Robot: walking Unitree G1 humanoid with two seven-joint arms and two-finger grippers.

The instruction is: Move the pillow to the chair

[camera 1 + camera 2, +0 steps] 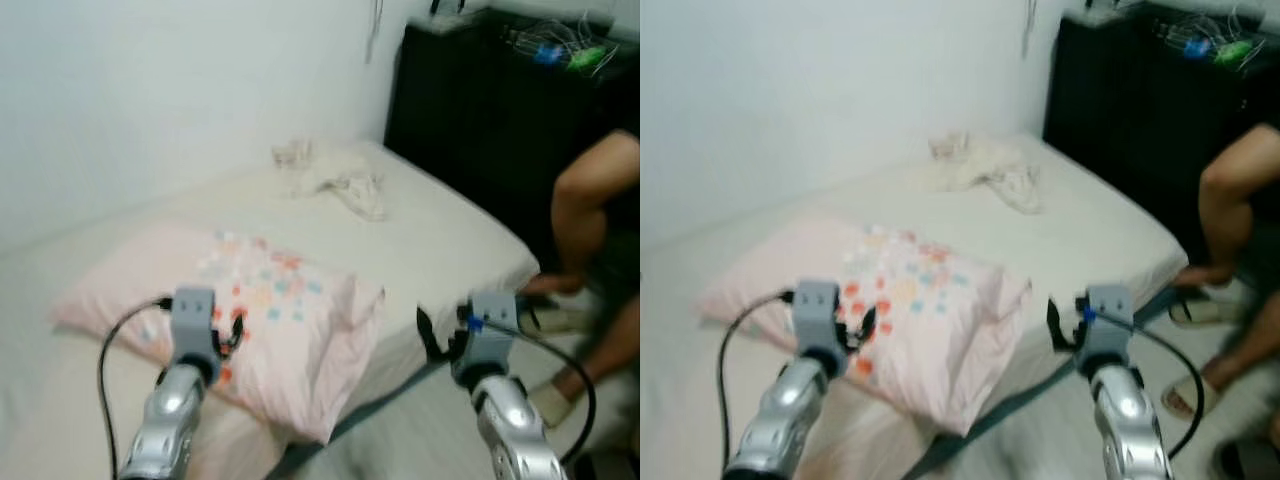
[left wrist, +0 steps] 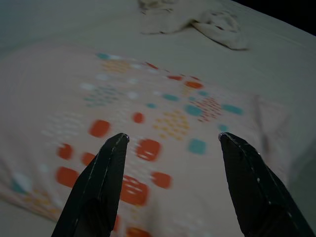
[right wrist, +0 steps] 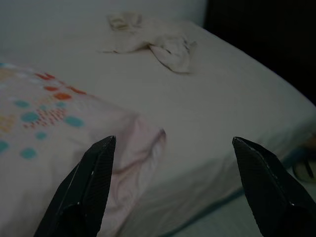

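Observation:
A pale pink pillow (image 1: 260,310) with orange and teal dots lies on the near part of a white bed (image 1: 440,240). My left gripper (image 1: 228,335) hovers over the pillow's near side, open, with both fingers (image 2: 98,187) above the dotted cloth (image 2: 148,118). Off the pillow's right corner (image 3: 143,143), by the bed's edge, my right gripper (image 1: 440,340) stands open and holds nothing.
A crumpled white cloth (image 1: 340,180) lies at the far end of the bed. A black cabinet (image 1: 480,110) stands beyond the bed at right. A person's bare legs (image 1: 590,230) and sandals are at the right, on the floor beside the bed.

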